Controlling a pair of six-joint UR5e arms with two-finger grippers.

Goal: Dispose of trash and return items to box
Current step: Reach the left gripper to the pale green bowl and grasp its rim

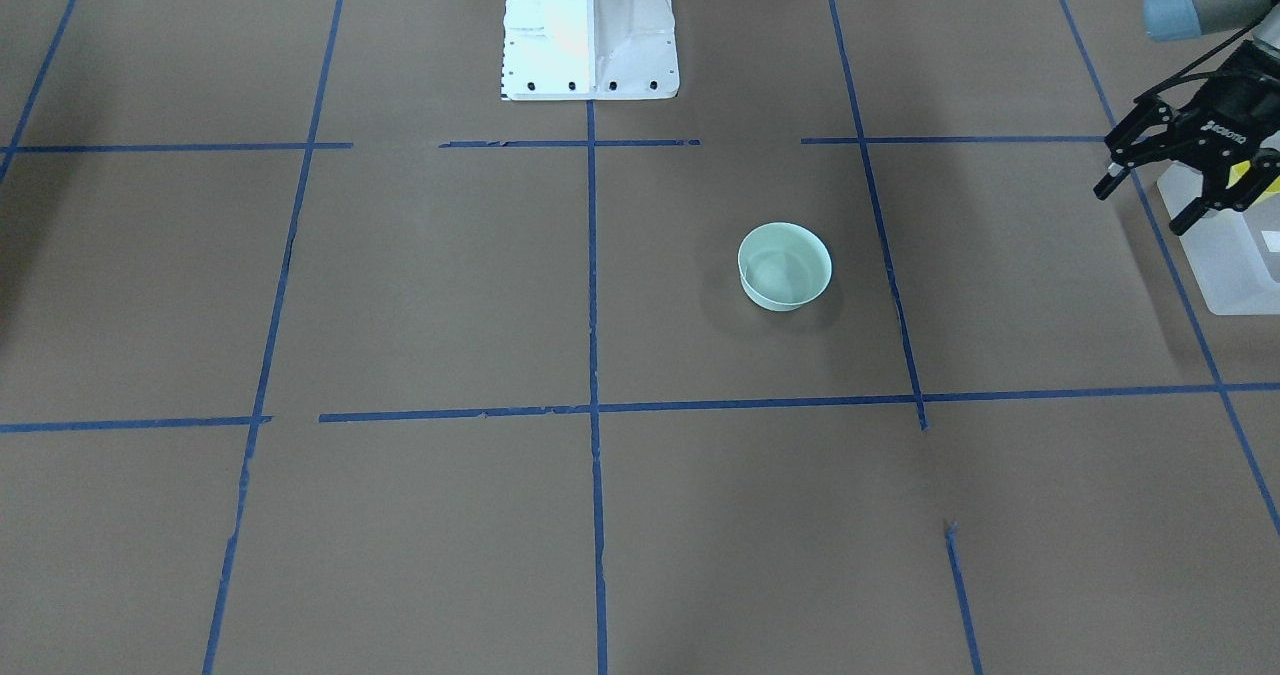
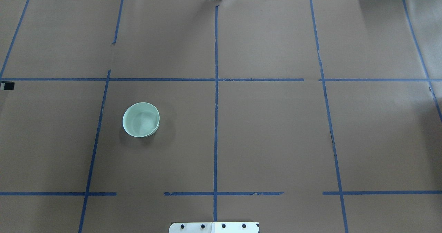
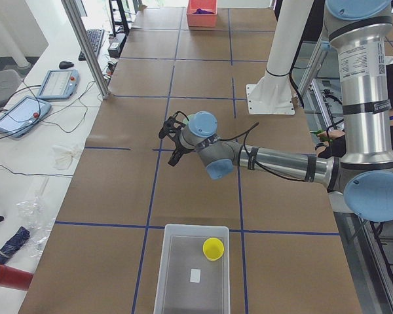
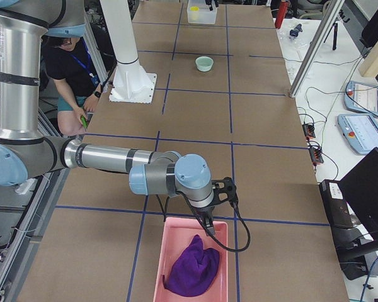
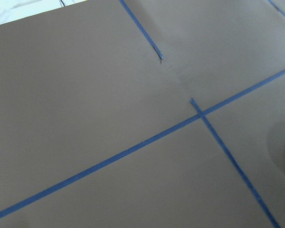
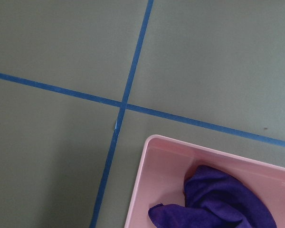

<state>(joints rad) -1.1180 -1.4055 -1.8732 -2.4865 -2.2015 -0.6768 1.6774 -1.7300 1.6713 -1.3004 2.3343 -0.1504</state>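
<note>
The pale mint-green bowl (image 1: pixel 785 265) stands upright and empty on the brown table, and also shows in the overhead view (image 2: pixel 141 119) and far off in the exterior right view (image 4: pixel 204 63). The yellow cup (image 3: pixel 213 248) sits inside the frosted-white box (image 3: pixel 183 288) at the table's left end. The box's corner also shows in the front view (image 1: pixel 1235 265). My left gripper (image 1: pixel 1142 205) is open and empty, hovering by the box, well apart from the bowl. My right gripper (image 4: pixel 214 220) hangs over the near rim of a pink tray; it is open.
The pink tray (image 4: pixel 176 277) at the table's right end holds a purple cloth (image 4: pixel 192 270); both show in the right wrist view, tray (image 6: pixel 142 190) and cloth (image 6: pixel 223 199). The robot's white base (image 1: pixel 590 25) stands at the table's back middle. Blue tape lines grid the table.
</note>
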